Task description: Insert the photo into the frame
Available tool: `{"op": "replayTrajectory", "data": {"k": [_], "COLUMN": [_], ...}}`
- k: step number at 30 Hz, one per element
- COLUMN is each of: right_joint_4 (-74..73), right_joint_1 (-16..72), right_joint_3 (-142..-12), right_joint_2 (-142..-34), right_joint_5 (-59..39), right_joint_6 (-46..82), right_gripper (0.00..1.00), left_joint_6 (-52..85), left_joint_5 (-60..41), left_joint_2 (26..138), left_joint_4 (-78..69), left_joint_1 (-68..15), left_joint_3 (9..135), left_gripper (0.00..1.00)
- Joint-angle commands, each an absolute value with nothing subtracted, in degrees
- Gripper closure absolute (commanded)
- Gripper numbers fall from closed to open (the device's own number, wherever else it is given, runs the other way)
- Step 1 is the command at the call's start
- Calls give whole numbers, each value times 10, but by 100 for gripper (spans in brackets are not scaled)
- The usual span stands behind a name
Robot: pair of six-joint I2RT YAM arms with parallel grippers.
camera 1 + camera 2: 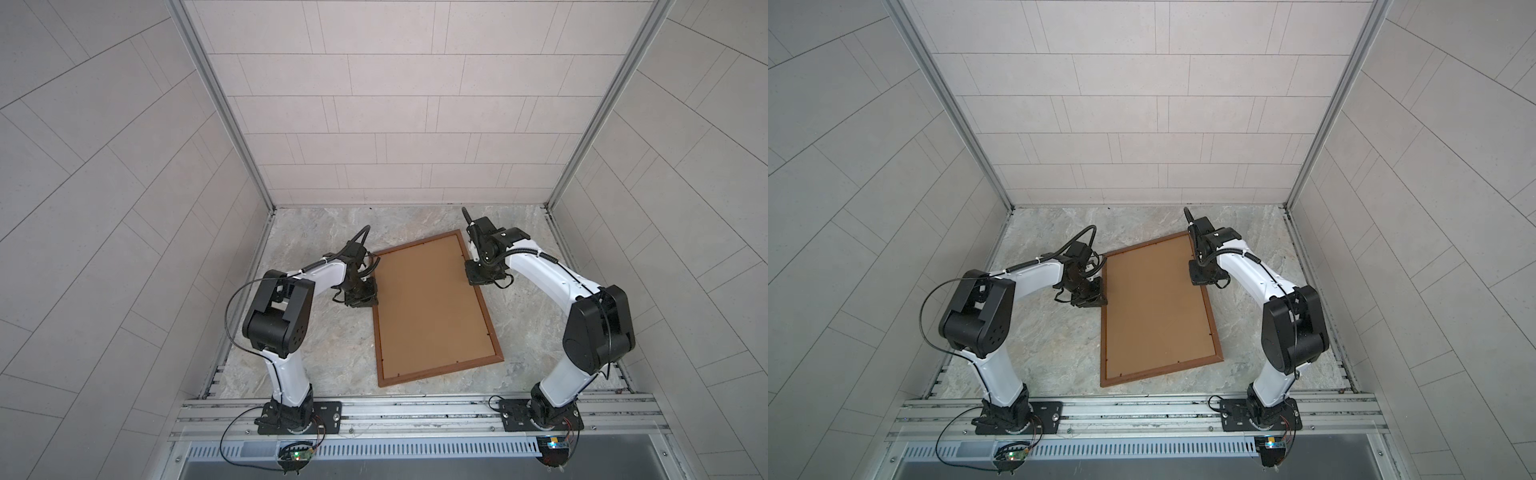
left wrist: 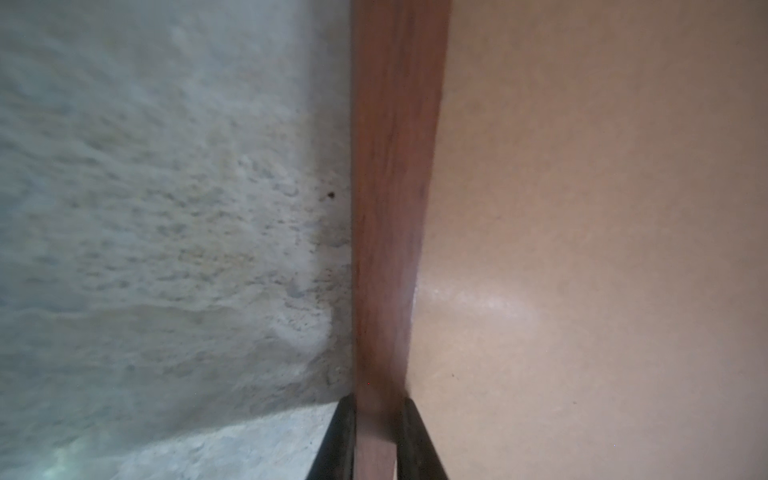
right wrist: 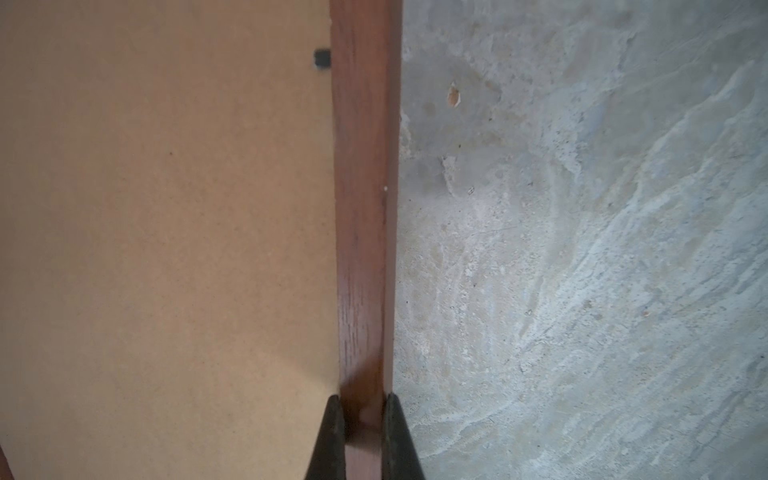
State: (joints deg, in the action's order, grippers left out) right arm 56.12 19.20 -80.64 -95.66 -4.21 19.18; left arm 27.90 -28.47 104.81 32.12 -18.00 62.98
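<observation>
The dark-brown wooden frame lies face down, slightly skewed, in the middle of the table. The plain brown backing board fills it. My left gripper is shut on the frame's left moulding, one finger on each side. My right gripper is shut on the right moulding near the far end, its fingers pinching the wood. The photo is hidden.
The marbled grey table is walled in by tiled panels at the back and on both sides. A small black retaining tab sits on the backing board beside the right moulding. The arm bases stand on the metal rail at the front.
</observation>
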Motion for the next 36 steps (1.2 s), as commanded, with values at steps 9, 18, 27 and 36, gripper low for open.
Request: {"op": "replayTrajectory", "data": {"k": [9,18,27,36], "right_joint_4": [586,585,591,598], "right_joint_1": [220,221,211,203], "right_joint_3": [-854,-856,-857,-875], "right_joint_2": [-916,-912,-908,-902], "right_joint_5": [-132,-174,-135,-100], "right_joint_6": [191,196,189,183], "right_gripper": [100,100,100,100], "left_joint_6": [287,285,274,239], "left_joint_5": [-300,-306,-294,-236], "left_joint_2": [1091,1102,1079,1046], "left_joint_4": [290,293,314,377], "left_joint_1": [-185,-185,-165,-135], "left_joint_3": [628,633,636,632], "left_gripper": [97,95,79,65]}}
